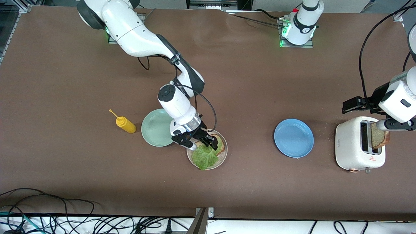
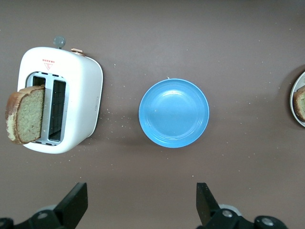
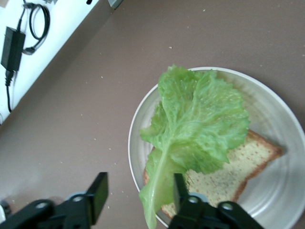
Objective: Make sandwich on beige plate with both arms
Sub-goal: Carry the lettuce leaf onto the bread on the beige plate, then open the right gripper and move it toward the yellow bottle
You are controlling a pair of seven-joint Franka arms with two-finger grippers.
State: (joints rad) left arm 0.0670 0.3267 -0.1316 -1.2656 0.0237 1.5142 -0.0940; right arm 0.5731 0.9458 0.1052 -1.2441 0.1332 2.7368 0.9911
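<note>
- The tabletop (image 1: 247,84) is covered in a plain matte brown surface, dotted with pale crumbs around the plates and toaster.
- Along the edge nearest the front camera runs a white strip littered with black cables (image 1: 65,221); metal framing shows at the corners by the arm bases.
- The beige plate (image 1: 221,158) sits near the middle of the tabletop, just beside a mint-green plate (image 1: 155,128) that lies toward the right arm's end.
- On the beige plate lies 1 bread slice (image 1: 221,146) with a lettuce leaf (image 1: 204,156) draped over it, the leaf's tip reaching the rim nearest the front camera.
- The right pincer (image 1: 199,143) hangs low over that plate with its 2 fingers apart; the leaf's stem lies between them in the right wrist view, and no grip on it can be made out.
- A yellow squeeze bottle (image 1: 126,124) lies on its side, farther toward the right arm's end than the mint-green plate.
- A blue plate (image 1: 294,138) sits toward the left arm's end, and a white toaster (image 1: 352,148) stands near it at that end.
- A second bread slice (image 1: 378,136) sticks up out of a toaster slot.
- The left pincer (image 2: 143,210) waits above the tabletop near the toaster, spread wide and holding nothing.
</note>
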